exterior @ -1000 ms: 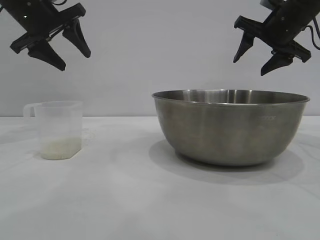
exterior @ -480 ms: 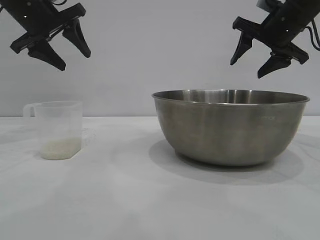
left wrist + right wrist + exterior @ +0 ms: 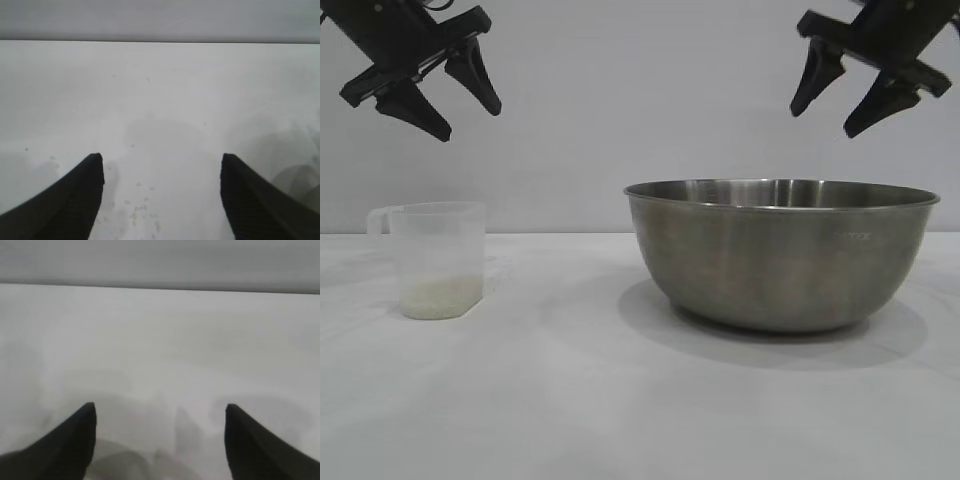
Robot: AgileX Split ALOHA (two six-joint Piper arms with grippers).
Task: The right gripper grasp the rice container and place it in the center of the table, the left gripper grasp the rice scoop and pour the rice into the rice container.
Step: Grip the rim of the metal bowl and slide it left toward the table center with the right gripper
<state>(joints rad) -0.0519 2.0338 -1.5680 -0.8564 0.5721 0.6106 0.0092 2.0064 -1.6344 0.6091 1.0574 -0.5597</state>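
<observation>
left gripper (image 3: 465, 108) wide open, empty, at 10 | right gripper (image 3: 832, 122) wide open, empty, at 2 above bowl (image 3: 781, 254) | scoop (image 3: 437, 258) at 9, untouched

Both arms are cut off by the exterior view's top edge, at 11 and 1 o'clock. The bowl's (image 3: 782, 255) inside is hidden by its wall, and its faint lettering cannot be read. The right wrist view is blurred, so nothing below can be made out.
</observation>
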